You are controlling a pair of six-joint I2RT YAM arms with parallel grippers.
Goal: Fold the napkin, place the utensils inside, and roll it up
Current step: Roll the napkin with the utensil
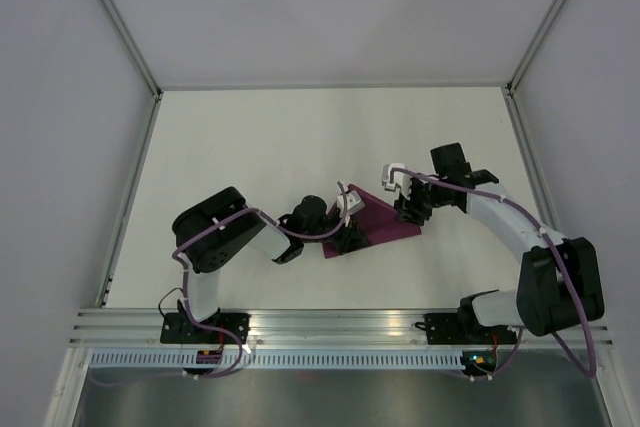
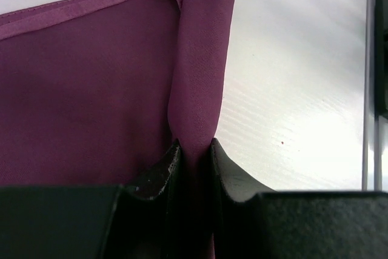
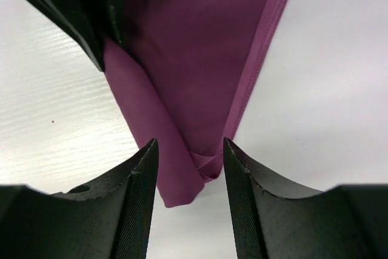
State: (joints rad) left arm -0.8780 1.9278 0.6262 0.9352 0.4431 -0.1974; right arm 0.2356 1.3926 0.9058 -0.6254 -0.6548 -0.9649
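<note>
Under and around both claws: a white table (image 1: 300,137), bare but for the cloth. Reaching in from the near edge: the left arm (image 1: 215,237), bent sharply at the elbow, and the right arm (image 1: 560,287), bent likewise.

Between the two claws, flat on the table: the napkin (image 1: 385,225), dark magenta-purple with a slight sheen. Folded into layers, with a stitched hem along one side. Rolled along one side into a narrow tube.

Partway along that rolled edge (image 2: 200,59): the left gripper (image 2: 194,147), clamped on the napkin. Pressed against the tube from both sides by black fingers (image 2: 160,171), with the cloth pinched thin in the narrow gap. Left of this claw, the flat folded part. Right of it, bare table.

At one end of the tube: the right gripper (image 3: 189,144), parted and holding nothing. Set astride the tip of the roll, with the jaws standing off the cloth on either side. Ahead of this claw and to its right, the flat layers and the hemmed side. Far ahead to its left, partway along the tube, the dark fingers of the left claw.
</note>
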